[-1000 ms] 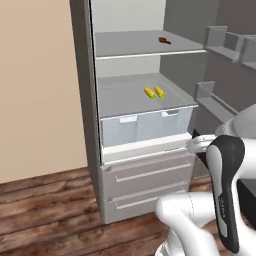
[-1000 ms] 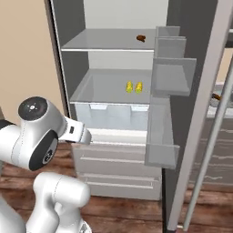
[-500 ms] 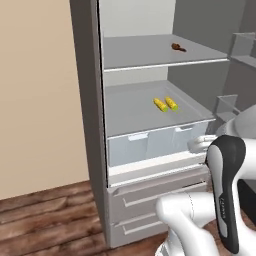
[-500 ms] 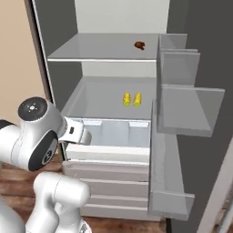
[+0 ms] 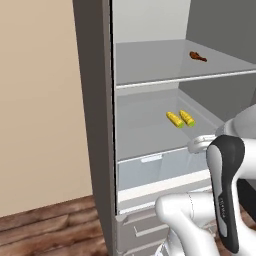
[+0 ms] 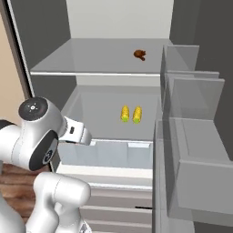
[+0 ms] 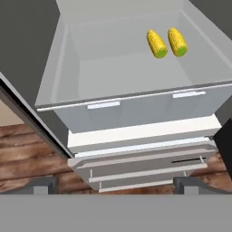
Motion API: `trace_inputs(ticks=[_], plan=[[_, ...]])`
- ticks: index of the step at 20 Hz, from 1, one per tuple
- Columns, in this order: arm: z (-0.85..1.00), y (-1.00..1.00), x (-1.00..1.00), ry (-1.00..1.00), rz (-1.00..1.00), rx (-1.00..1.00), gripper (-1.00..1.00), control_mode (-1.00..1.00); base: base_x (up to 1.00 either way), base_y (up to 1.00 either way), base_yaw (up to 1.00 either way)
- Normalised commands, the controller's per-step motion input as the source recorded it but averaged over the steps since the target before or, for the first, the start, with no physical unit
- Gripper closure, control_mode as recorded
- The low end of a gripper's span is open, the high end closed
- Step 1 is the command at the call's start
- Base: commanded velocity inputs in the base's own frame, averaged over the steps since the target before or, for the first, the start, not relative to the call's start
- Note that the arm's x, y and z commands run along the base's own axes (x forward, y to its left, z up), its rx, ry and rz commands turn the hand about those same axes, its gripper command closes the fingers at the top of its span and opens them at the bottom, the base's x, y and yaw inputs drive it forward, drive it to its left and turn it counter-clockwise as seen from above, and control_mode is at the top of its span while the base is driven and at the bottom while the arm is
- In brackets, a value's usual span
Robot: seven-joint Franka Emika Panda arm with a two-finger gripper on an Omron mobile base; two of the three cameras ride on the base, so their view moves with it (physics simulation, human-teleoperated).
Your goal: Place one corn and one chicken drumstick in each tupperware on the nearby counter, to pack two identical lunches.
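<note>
Corn (image 7: 157, 43), two cobs side by side, lies on the mid fridge shelf (image 7: 118, 72) toward its back right; the hand (image 7: 116, 183) hovers in front of the fridge w/ its two tips apart and nothing between them, well short of the shelf; judging from this, the step is the approach to the first cob. To do it well: come in over the crisper drawer's (image 7: 136, 111) front edge, lined up w/ one cob only, pref. the left one (image 6: 125, 113) since it sits clear on its outer side; close across its width, not its length; lift straight up so the neighbour (image 6: 137, 114) isn't nudged, as the two nearly touch. Nearer obstacles: drawer front below the shelf, door bins (image 6: 195, 118) on the right side of the opening. Further up, the chicken drumstick (image 6: 139, 55) rests on the top shelf (image 6: 91, 57), right of centre, well apart from the cobs.
</note>
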Motion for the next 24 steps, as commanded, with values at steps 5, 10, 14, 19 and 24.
trace_inputs(ticks=[5, 10, 14, 19, 24], plan=[[0.00, -0.12, 0.00, 0.00, 0.00, 0.00, -1.00, -1.00, 0.04, -0.02, 0.00], [0.00, -0.25, 0.00, -0.05, 0.00, -0.06, -1.00, -1.00, 0.00, 0.00, 0.00], [-0.01, -0.10, 0.23, -0.21, 0.00, -0.11, -1.00, -1.00, 0.00, 0.00, 0.00], [-0.04, -0.21, 0.46, -0.17, 0.00, -0.03, -1.00, -1.00, 0.00, 0.00, 0.00], [-0.16, -0.36, 0.51, -0.03, 0.00, 0.00, -1.00, -1.00, 0.00, 0.00, 0.00]])
